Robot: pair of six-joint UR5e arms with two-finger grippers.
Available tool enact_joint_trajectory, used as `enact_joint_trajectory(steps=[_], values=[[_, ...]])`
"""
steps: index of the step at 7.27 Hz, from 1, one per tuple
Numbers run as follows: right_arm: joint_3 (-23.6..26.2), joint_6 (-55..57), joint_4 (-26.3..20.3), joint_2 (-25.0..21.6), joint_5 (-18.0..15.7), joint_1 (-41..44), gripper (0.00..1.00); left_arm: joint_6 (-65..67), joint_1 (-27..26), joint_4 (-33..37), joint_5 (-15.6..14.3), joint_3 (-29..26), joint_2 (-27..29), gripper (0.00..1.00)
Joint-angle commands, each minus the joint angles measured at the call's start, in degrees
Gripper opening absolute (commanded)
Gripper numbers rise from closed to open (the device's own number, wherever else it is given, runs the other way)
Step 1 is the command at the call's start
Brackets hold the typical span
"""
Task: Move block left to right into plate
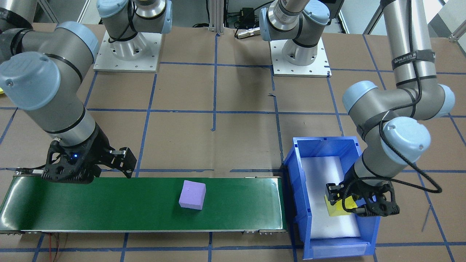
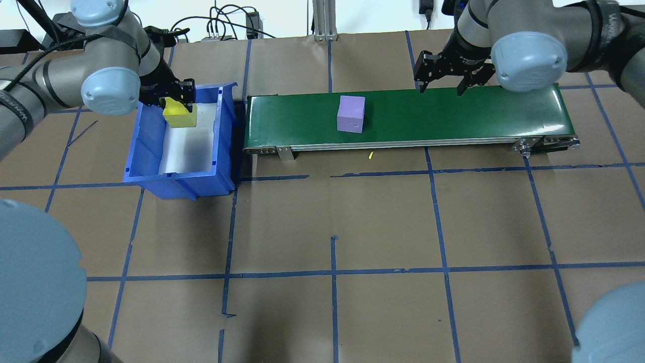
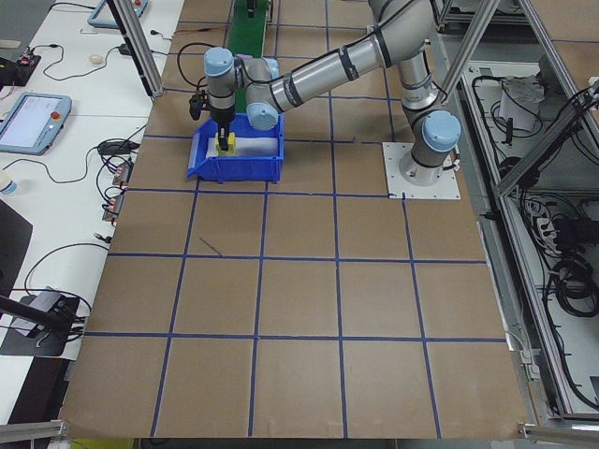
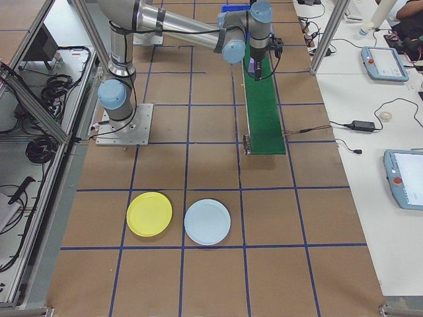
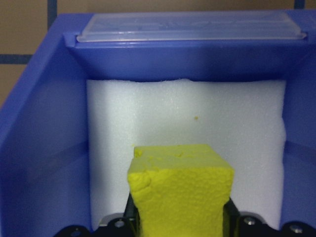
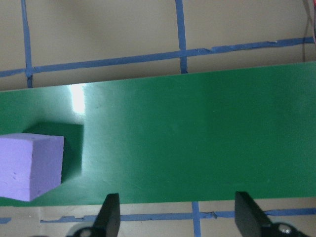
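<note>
Overhead exterior, my entry: purple block (image 2: 350,114) on green conveyor (image 2: 453,116), toward the left arm from wide-open right claw (image 2: 444,80); left claw (image 2: 176,103) grips yellow block (image 2: 180,115).

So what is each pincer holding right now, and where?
Left pincer grips the yellow foam block by its two opposite sides inside the blue bin. Right pincer holds nothing.

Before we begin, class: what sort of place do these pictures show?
Probably a robotics lab or test cell: two arms bolted to a paper-covered table gridded with blue tape, a small green conveyor belt, and benches alongside holding teach pendants and cables.
</note>
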State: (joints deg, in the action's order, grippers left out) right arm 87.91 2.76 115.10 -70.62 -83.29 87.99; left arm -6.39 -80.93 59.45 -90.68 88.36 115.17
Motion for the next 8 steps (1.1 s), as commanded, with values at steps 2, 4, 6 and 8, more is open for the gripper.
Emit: enact_joint_trajectory(steps=[2, 4, 6, 8], values=[[-2.2, 0.4, 2.4, 4.2, 6.3, 0.1, 0.83, 3.0, -1.2, 5.5, 3.6, -0.4, -8.6, 0.23], [-1.9, 0.4, 2.4, 5.1, 6.4, 0.1, 1.00, 11.0, -8.0, 5.8, 5.9, -0.6, -8.1, 0.23], [-0.6, 0.5, 2.3, 5.1, 6.4, 0.1, 1.00, 12.8, -13.1, 5.0, 5.9, -0.4, -5.8, 0.24], [0.7, 1.4, 2.3, 5.1, 6.5, 0.1, 1.00, 14.3, -15.0, -1.0, 5.9, 0.2, -0.8, 0.27]])
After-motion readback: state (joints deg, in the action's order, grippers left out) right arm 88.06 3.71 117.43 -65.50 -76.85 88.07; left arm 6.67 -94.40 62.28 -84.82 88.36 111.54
